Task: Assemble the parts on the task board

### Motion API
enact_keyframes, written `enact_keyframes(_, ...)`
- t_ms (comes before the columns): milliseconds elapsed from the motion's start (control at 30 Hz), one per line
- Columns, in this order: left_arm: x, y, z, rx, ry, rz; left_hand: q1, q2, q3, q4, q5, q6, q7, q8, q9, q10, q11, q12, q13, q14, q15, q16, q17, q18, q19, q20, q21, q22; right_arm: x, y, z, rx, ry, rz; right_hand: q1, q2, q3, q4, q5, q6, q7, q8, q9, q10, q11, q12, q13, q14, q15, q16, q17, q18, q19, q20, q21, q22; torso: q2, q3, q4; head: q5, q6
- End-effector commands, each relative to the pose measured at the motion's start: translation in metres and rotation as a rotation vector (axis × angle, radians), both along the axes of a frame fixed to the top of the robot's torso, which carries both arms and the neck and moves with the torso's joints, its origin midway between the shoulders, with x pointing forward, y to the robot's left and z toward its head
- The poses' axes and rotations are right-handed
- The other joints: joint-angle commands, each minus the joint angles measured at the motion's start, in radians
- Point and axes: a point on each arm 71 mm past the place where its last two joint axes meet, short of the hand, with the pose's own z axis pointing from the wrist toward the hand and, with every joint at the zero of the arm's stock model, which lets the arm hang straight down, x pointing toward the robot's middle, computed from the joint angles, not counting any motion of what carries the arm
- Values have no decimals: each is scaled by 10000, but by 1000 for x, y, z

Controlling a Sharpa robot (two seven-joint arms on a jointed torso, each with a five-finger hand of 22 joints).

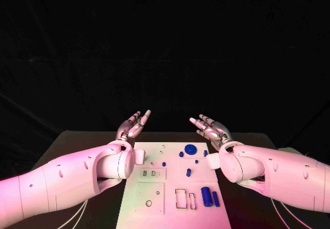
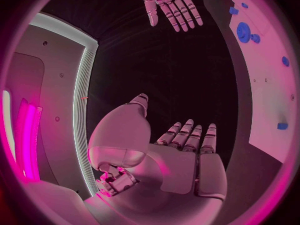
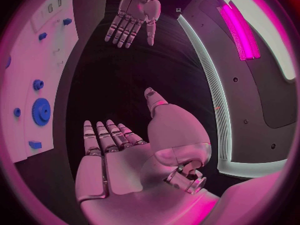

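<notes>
In the head view the white task board point(image 1: 155, 191) lies in the lower middle of the frame, running from the centre down to the bottom edge. Both hands are raised above its far end, palms turned toward each other, with fingers stretched out and apart; neither holds anything.

The left hand point(image 1: 132, 125) sits just left of centre, above the board's upper left corner. The right hand point(image 1: 211, 128) sits just right of centre, above the upper right corner. Dark space separates the two, and neither touches the board or any piece.

The parts are all on the board, lower in the frame than the hands. A round blue gear point(image 1: 190, 149) lies near the board's top edge, below and between the hands, closer to the right one. Small blue pieces point(image 1: 188, 172) are scattered below it. A blue cylinder point(image 1: 205, 196) and a thinner blue peg point(image 1: 216, 199) lie side by side at the lower right of the board, well apart from both hands.
</notes>
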Motion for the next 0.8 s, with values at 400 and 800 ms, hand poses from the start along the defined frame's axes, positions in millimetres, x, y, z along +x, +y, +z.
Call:
enact_keyframes(400, -8, 23, 6, -291, 34, -323, 1186, 120, -113, 105, 129, 2975, 1669, 743, 365, 2815, 753, 1735, 255, 3325, 624, 921, 423, 76, 1299, 208, 649, 324, 6, -5, 15, -2517, -1921, 2040, 1923, 84, 328, -1220, 261, 3266, 1553, 615, 319, 3929, 441, 491, 292, 3720, 388, 509, 294, -171, 1548, 165, 1019, 472, 236, 34, -73, -20, -130)
enact_keyframes(800, -14, 35, 16, -278, -225, -828, 3191, -408, -101, -422, 126, 7491, 1120, 1492, 538, 6791, 21, 1973, 269, 8434, -269, 1848, 651, 909, 6345, 166, 2812, 1086, 19, -12, 33, -4625, -3309, 2789, 2646, -173, 1026, -2301, 334, 7819, 1083, 1195, 483, 8253, -316, 941, 380, 8713, -527, 1288, 481, 548, 5985, -41, 3078, 1233, 612, 115, -2, -71, -98)
